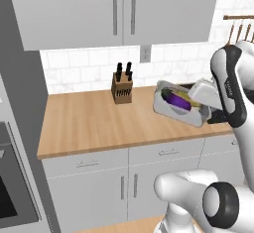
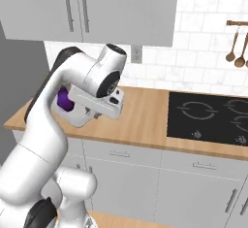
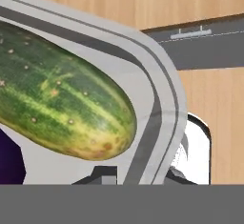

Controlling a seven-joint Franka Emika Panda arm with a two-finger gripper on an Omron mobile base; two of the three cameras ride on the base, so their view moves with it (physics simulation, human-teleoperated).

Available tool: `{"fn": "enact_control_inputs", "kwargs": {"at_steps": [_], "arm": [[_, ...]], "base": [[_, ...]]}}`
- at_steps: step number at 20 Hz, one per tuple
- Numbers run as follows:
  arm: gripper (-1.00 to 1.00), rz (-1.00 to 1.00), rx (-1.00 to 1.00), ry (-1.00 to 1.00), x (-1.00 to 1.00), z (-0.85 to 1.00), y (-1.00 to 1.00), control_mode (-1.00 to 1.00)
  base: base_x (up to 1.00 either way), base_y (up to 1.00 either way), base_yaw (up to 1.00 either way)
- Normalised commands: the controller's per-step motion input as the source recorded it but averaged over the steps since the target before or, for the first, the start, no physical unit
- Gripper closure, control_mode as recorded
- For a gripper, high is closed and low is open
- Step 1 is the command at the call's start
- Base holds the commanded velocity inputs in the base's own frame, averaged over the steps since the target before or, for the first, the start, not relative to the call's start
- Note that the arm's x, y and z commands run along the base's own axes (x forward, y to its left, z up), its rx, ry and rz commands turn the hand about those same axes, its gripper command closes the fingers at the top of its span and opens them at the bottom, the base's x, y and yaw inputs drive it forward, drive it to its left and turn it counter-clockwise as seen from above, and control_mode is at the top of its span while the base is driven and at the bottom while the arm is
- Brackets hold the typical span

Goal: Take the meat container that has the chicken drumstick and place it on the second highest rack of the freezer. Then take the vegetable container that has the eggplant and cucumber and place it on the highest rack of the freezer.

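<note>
Left base view gives us the wooden tabletop [image 1: 89,120] across the middle of the frame, with grey wall cabinets [image 1: 114,11] above and grey drawers and doors below. At right of centre, the vegetable container [image 1: 174,109], a grey tray, is tilted and raised over the tabletop, with the eggplant [image 1: 174,99] dark purple inside it. The gripper [image 1: 207,112] meets the tray's right rim, and we see it pinching that rim, jaws nearly together. A knife block [image 1: 122,89] stands by the tiled wall, left of the tray. In the right base view we find a black cooktop [image 2: 210,118] at right. In the hand view the cucumber [image 3: 57,104] lies in the tray at left, touching the eggplant at the lower left edge.
</note>
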Motion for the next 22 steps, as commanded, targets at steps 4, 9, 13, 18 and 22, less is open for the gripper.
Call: {"fn": "enact_control_inputs", "kwargs": {"at_steps": [4,9,13,18,22], "arm": [[1.0,0.31,0.06,-0.15,-0.53,0.06,0.01,-1.0],[1.0,0.3,0.25,-0.15,-0.69,0.0,0.0,-1.0],[1.0,0.07,0.24,-0.19,-0.51,0.0,0.05,-1.0],[1.0,0.0,0.19,-0.08,-0.12,0.0,0.08,-1.0],[1.0,0.0,0.02,0.0,-0.03,0.0,0.12,1.0]], "base": [[0.0,0.0,0.0],[0.0,0.0,0.0],[0.0,0.0,0.0],[0.0,0.0,0.0],[-0.11,0.16,0.0]]}}
